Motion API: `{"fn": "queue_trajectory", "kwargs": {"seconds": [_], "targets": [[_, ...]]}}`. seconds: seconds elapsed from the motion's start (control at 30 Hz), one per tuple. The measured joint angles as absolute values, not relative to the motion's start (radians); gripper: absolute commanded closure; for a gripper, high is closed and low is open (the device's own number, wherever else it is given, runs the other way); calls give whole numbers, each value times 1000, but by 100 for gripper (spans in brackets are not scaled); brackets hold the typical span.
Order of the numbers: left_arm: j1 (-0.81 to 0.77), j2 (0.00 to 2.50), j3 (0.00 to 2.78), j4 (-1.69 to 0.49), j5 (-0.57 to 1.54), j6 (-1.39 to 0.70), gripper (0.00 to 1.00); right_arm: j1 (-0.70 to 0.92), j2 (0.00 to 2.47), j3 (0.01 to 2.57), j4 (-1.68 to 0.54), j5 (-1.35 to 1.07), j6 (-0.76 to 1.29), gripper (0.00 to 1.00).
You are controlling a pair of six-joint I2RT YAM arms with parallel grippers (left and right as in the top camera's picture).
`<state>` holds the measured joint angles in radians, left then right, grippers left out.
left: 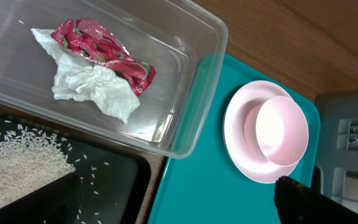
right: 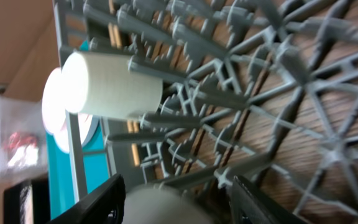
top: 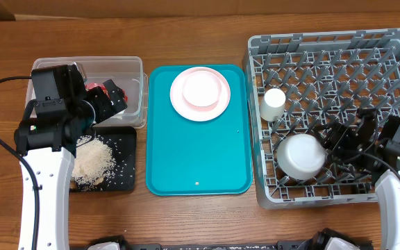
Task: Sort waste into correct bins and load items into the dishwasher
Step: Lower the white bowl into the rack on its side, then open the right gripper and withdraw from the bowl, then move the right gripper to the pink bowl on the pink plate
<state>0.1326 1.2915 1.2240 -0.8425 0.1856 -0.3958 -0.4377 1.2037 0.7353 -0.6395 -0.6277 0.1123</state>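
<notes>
1. Overhead: white bowl (top: 301, 154) sits in the grey rack (top: 394, 62), looks upside down. Small cup (top: 272, 104) stands on end among pegs; can't tell which end's the mouth.
2. Right pincer (right: 178, 183) open, fingers straddling the bowl, which is mostly cut off in the right wrist view. Left pincer (top: 111, 97) wide open, empty, over the clear tub (top: 141, 69).
3. Brown wooden surface (top: 200, 215).

Bowl (right: 163, 206) partly below picture's edge
</notes>
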Motion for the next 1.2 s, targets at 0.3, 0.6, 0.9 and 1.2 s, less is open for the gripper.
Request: {"fn": "queue_trajectory", "kwargs": {"seconds": [0.3, 0.6, 0.9, 1.2], "targets": [[133, 1291, 1224, -842, 186, -395, 0, -437, 1204, 833, -756, -596, 153, 44], [133, 1291, 1224, -842, 186, -395, 0, -421, 1204, 838, -912, -598, 155, 49], [133, 1291, 1224, -842, 186, -395, 0, -167, 1204, 838, -834, -588, 120, 50], [133, 1291, 1224, -842, 186, -396, 0, 259, 1204, 838, -609, -395, 112, 50]]}}
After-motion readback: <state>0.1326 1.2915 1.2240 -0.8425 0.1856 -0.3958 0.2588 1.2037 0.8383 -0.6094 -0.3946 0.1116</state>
